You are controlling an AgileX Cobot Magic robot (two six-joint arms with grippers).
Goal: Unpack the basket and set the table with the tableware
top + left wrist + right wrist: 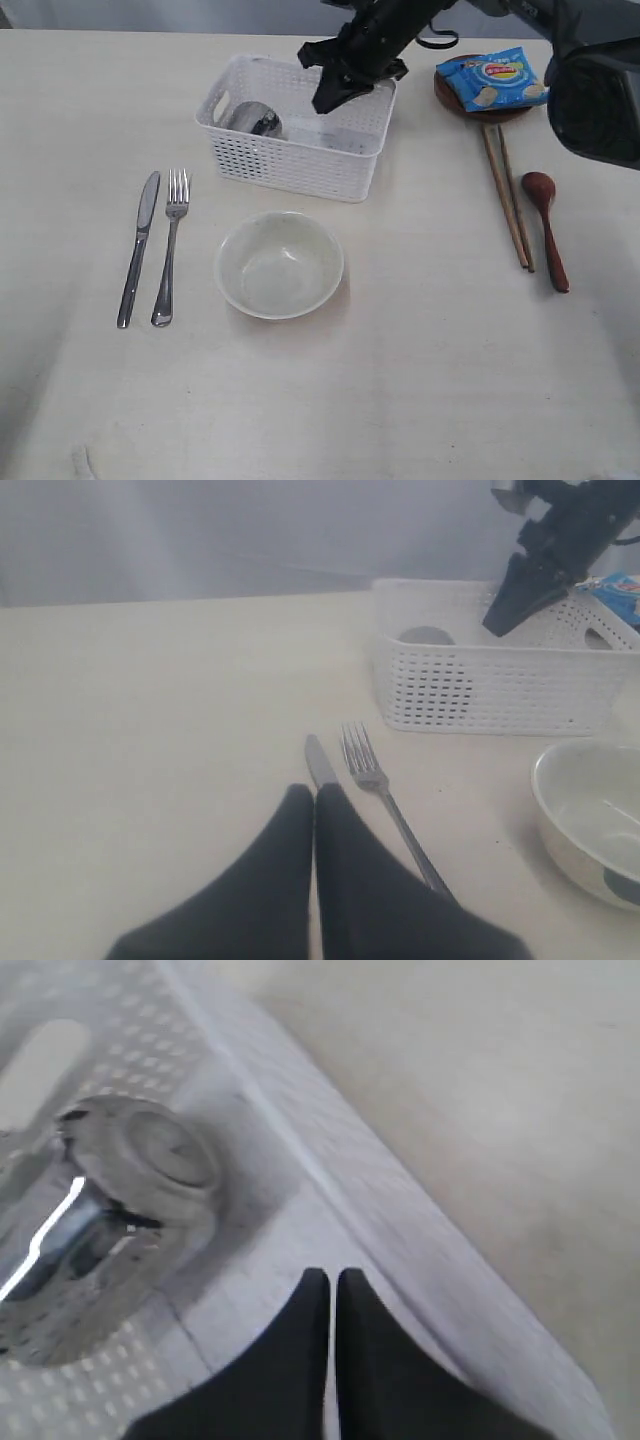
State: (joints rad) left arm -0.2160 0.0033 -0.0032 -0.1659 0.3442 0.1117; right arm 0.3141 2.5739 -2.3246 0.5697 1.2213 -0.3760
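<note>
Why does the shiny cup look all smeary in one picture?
In the right wrist view the cup is blurred, probably too close to the camera, with a white glare streak. In the exterior view it looks sharper, inside the basket. The left wrist view is pale and hazy.

Right arm (380, 35): matte black, angular housings, 1 black cable (437, 42) looped beside it.
Right gripper (331, 1276): 2 smooth black fingers (300, 1360), wedge-shaped, tapering to narrow tips.
Left gripper (315, 792): 2 matching black wedge fingers, broad at the base.
Large dark blurred housing (600, 90) at the exterior view's right edge.
</note>
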